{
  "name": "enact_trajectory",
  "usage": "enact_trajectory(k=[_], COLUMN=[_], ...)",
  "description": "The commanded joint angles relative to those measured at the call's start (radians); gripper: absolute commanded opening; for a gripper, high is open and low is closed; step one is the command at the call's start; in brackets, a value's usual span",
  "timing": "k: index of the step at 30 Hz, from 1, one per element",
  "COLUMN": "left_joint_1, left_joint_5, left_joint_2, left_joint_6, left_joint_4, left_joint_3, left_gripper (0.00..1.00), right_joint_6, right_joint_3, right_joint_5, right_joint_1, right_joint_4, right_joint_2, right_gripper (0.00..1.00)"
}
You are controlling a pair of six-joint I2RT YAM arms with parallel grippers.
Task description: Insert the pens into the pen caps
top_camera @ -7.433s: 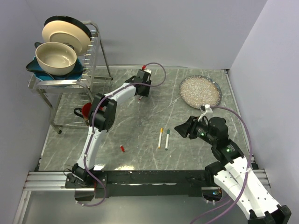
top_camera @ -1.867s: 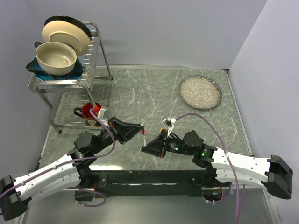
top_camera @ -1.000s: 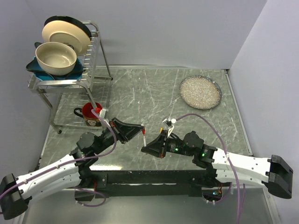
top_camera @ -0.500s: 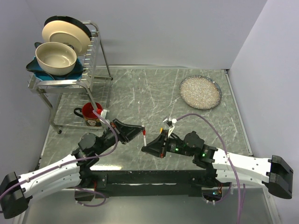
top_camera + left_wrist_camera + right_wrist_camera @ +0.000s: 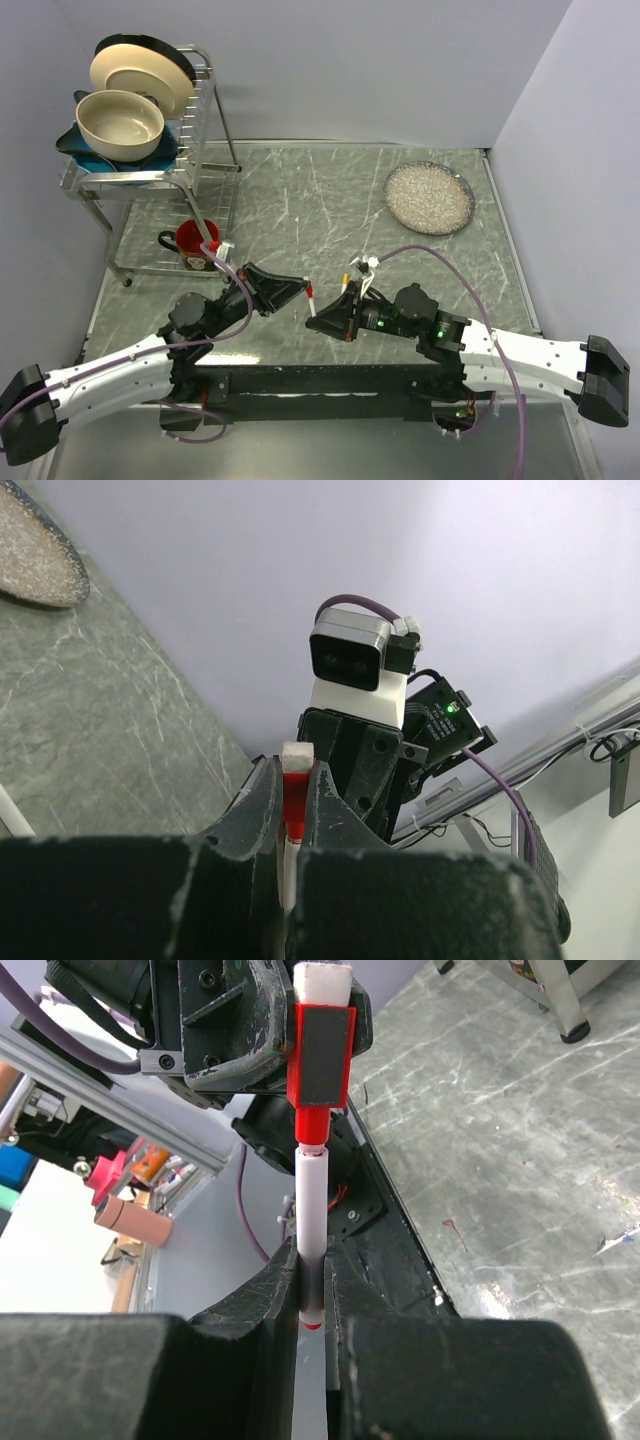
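Red cap in left tool holds the tip of white pen.

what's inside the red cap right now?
The front end of the white pen runs into the open mouth of the red cap. The cap wall hides the tip, so how deep it sits cannot be told.

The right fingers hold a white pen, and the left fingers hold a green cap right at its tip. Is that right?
Not quite. The cap is red, not green; the right wrist view shows it. The rest is right: the right fingers hold the white pen, and the left fingers hold the cap at its tip.
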Motion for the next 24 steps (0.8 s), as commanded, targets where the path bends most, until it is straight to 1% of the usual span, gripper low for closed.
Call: enact_trajectory(k=[1, 8, 15, 19, 24], left_joint_1=[-0.015, -0.039, -0.087, -0.116, -0.160], left_joint_5=[0.058, 0.109, 0.134, 0.149, 0.152], left_joint_2=[0.008, 0.085, 0.094, 0.118, 0.171], left_joint_6=[-0.020, 0.007, 0.034, 0.017, -0.004], left_joint_4=[0.064, 0.090, 0.070, 0.090, 0.142], left_joint_3=[-0.029, -0.006, -0.018, -0.029, -0.038], left_gripper=[0.01, 0.01, 0.01, 0.01, 0.01], right_joint_6=[-0.039, -0.032, -0.084, -0.111, -0.136], right_joint_3=[0.094, 0.134, 0.172, 0.201, 0.255], right_joint_5=[0.106, 0.092, 0.176, 0.205, 0.201], right_joint_1=[-0.006, -0.006, -0.010, -0.020, -0.048], right_joint_4=[0.033, 0.001, -0.096, -0.115, -0.130], right_joint_2=[-0.036, -0.007, -0.071, -0.077, -0.056], right_gripper=[0.00, 0.00, 0.00, 0.00, 0.00])
